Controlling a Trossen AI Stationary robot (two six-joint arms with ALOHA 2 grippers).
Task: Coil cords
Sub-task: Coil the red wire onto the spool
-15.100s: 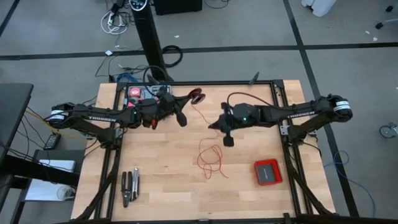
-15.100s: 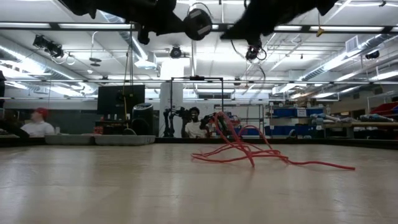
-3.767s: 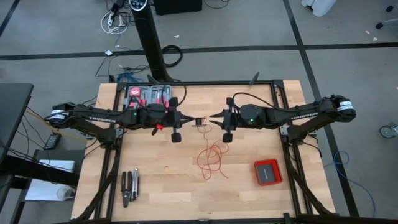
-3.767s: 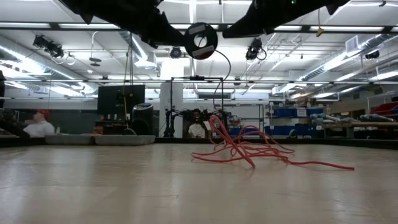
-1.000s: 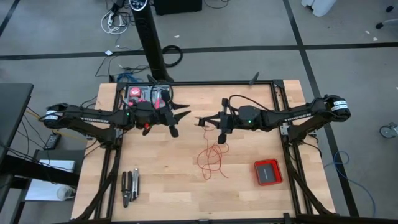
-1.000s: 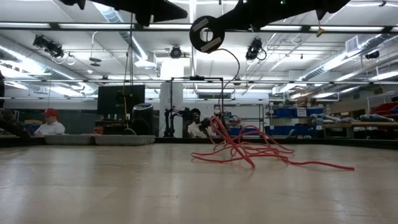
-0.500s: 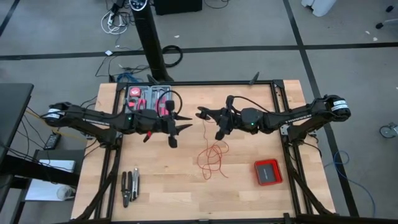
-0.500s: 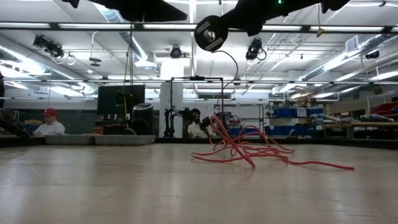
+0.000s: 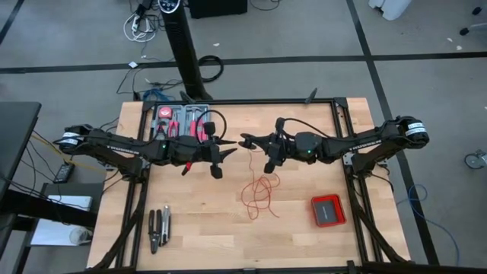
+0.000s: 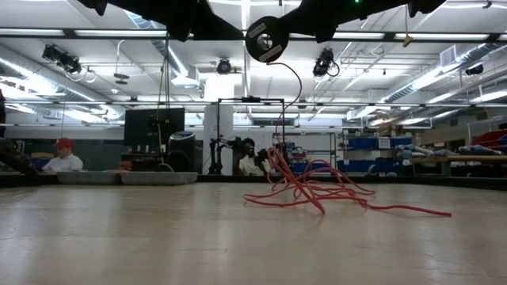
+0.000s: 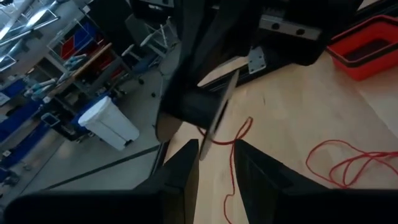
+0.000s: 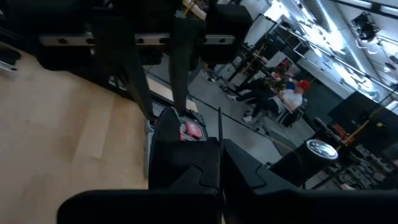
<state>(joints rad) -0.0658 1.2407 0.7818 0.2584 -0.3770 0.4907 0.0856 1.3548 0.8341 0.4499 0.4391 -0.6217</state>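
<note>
Moved nearer the spool [image 10: 266, 39]: left gripper [image 9: 230, 147], fingers parted. Right gripper [image 9: 245, 141] clamped on spool, red wire [image 9: 259, 194] trailing to table [image 9: 190, 221].

Thin red wire [image 9: 259, 194] sprawls in loose squiggly loops mid-table, one strand rising to the black spool [image 10: 265, 39] aloft.

1. The left claw [image 9: 228, 144] and right claw [image 9: 245, 141] face each other tip to tip above the worktop [image 9: 198, 221]; only a narrow gap separates them.
2. Below and just toward the near edge from the right claw, loose loops of red wire [image 9: 259, 194] lie across the surface.
3. A red box [image 9: 328, 210] stands well apart on the right claw's side.
4. Hand tools [image 9: 158, 228] lie well apart on the left claw's side.
</note>
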